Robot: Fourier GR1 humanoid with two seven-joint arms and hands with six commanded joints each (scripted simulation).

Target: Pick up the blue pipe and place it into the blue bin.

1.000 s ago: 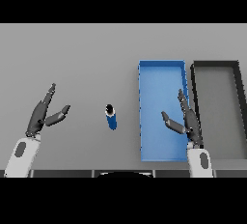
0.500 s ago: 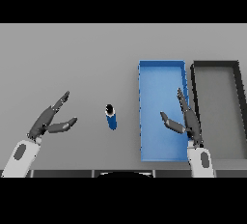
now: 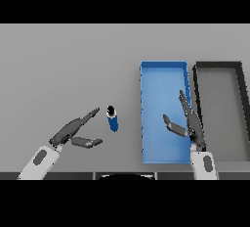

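Blue pipe [image 3: 113, 119] stands on the grey table [image 3: 68, 64], left of the blue bin [image 3: 163, 67] and clear of it. Not yet grasped.

Left hand [image 3: 73, 132] is just beside the pipe on its left: fingers extended toward it, thumb spread below, holding nothing. Fingertips near the pipe; contact not evident.

Right hand [image 3: 188, 121] hovers over the blue bin's right side, fingers straight, thumb out, holding nothing.

Progress, judged: early, reach phase only. Grasp, lift, carry to the bin and release all remain.

Containers: blue bin appears empty. Dark bin [image 3: 241, 91] to its right, touching or nearly so, also shows nothing inside.
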